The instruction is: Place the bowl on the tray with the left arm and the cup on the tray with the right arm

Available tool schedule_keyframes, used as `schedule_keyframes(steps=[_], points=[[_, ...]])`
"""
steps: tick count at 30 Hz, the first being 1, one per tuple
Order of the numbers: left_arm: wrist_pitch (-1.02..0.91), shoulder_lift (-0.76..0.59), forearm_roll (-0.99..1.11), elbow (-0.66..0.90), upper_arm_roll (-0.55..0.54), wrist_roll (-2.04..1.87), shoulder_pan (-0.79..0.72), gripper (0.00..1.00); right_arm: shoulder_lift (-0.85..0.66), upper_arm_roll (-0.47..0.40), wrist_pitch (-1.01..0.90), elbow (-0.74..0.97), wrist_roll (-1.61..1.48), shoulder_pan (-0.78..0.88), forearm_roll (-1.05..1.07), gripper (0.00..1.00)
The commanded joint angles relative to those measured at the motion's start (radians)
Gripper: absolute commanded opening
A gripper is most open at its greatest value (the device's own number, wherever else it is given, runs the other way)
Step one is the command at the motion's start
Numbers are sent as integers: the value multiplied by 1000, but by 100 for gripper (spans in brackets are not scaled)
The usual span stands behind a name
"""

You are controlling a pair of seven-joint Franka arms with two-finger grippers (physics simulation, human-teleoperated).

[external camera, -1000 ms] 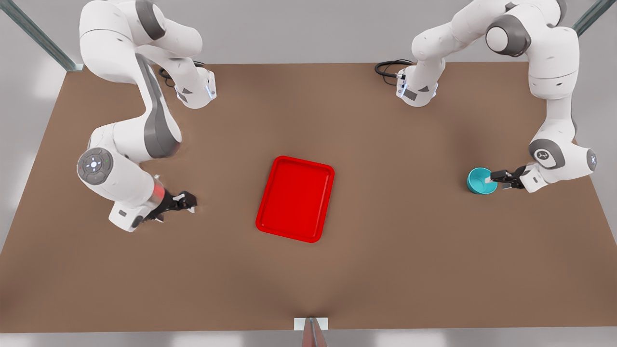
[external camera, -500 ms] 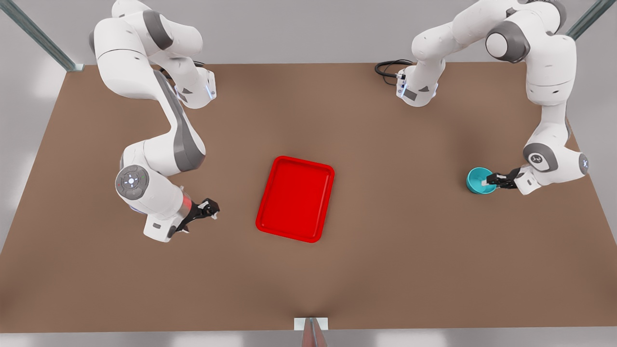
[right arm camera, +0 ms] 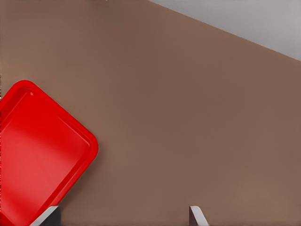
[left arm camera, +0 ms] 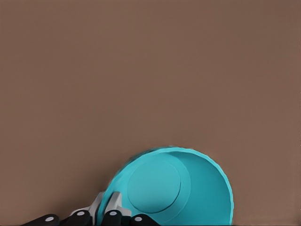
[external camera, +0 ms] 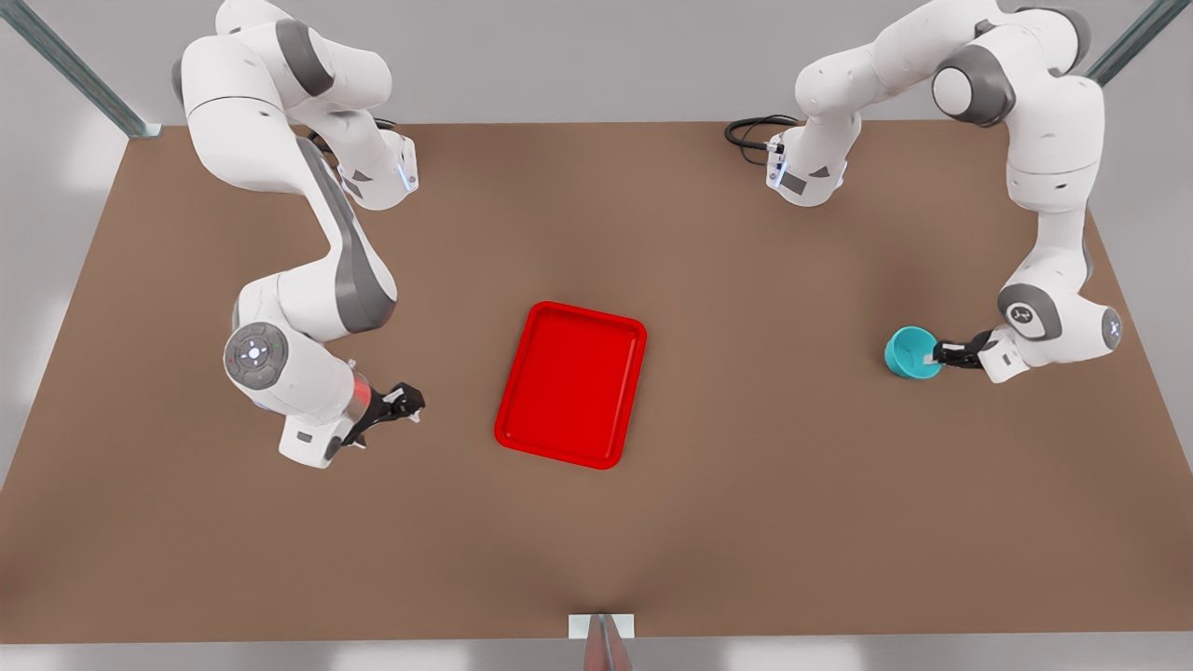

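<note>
Now the left hand (external camera: 935,355) pinches the bowl (external camera: 909,353) by its rim; right hand (external camera: 407,403) spread wide beside the tray (external camera: 570,384)

A broad brown table (external camera: 746,522) with a plain matte top fills most of the front view, and pale grey floor or wall lies beyond its far edge. Slanted metal frame posts (external camera: 75,70) stand at both far corners, and a coiled black cable (external camera: 750,130) lies near the far edge. The light is soft and even.

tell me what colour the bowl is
Teal; the bowl shows best in the left wrist view.
</note>
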Motion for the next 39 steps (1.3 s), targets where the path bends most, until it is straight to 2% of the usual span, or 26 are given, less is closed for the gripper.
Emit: schedule_keyframes(steps=[1, 6, 8, 13, 17, 22, 24, 31, 34, 39], points=[[-2, 0, -7, 0, 0, 1, 0, 21, 0, 0, 0, 0, 0, 0, 0, 100], [-44, -49, -11, 0, -5, -59, -20, 21, 0, 0, 0, -2, 0, -4, 2, 100], [-44, -68, -12, 20, -80, -238, -55, 21, 0, 0, 0, -2, 1, -3, 2, 100], [-38, -40, -208, 125, -83, -625, -356, 21, 1, -1, 0, -2, 1, -35, 3, 100], [-28, 10, -257, 252, -83, -967, -588, 21, 1, -1, 0, -2, 1, -38, 3, 100], [-12, 73, -261, 359, -83, -1188, -776, 21, 3, -1, 0, -6, 1, -41, 3, 100], [-12, 75, -270, 362, -83, -1185, -816, 21, 3, -1, 0, -8, 1, -43, 3, 100], [25, 101, -274, 367, -222, -1177, -825, 21, 3, -1, 0, -12, 1, -49, 3, 100], [90, 133, -281, 367, -222, -1185, -896, 21, 3, -1, 2, -11, 1, -49, 2, 100], [105, 147, -279, 367, -222, -1185, -905, 24, 9, -1, 3, -11, 3, -54, 3, 100]])
